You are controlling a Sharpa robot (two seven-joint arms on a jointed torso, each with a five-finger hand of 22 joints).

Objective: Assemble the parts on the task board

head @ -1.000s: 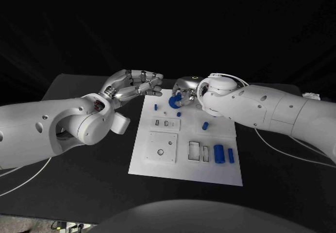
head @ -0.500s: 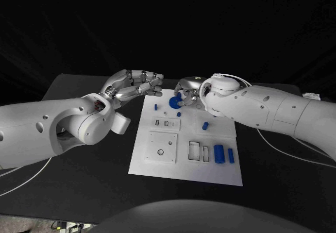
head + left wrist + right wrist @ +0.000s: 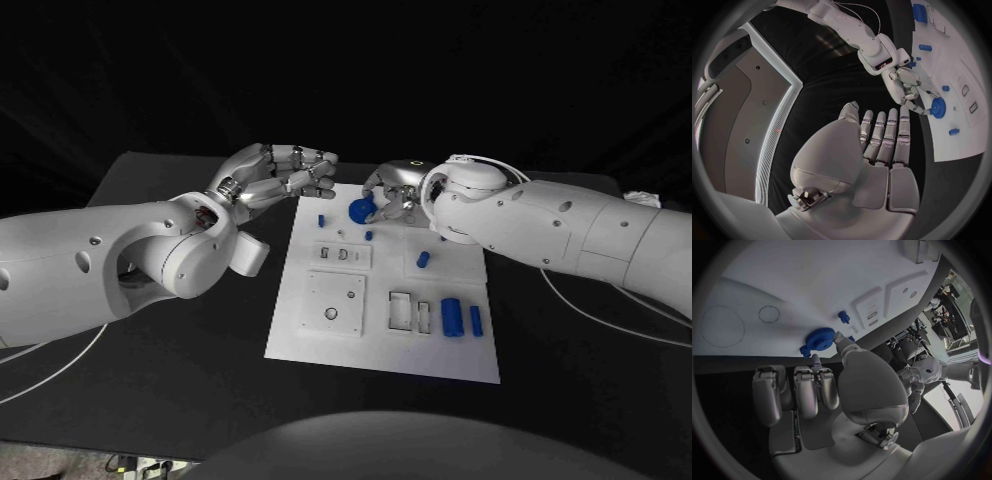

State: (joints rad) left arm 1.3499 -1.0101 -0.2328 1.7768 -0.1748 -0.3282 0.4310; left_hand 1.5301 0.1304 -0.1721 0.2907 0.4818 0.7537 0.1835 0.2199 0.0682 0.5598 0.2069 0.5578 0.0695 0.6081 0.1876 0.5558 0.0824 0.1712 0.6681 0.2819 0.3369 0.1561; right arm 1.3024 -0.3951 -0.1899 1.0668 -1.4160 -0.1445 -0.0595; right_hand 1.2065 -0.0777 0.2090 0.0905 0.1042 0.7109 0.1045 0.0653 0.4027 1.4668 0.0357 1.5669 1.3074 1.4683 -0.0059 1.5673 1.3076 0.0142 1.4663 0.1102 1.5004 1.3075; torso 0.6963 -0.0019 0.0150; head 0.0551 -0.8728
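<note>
Blue gear [image 3: 364,209], toothed, round, small

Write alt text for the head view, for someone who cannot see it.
The right robot hand is letting go of a blue gear on the far end of the white task board. The left robot hand hovers beside the board, fingers curled, holding nothing. More blue parts lie on the board.

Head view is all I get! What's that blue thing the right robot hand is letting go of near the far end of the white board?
Observer: It's a gear. The right wrist view shows little teeth all round its rim, and the right robot hand has its thumb tip on that rim.
Operator: Is the left robot hand hiding a piece too?
Observer: No. The left wrist view shows the left robot hand with a bare palm and its fingers stretched out.
</note>
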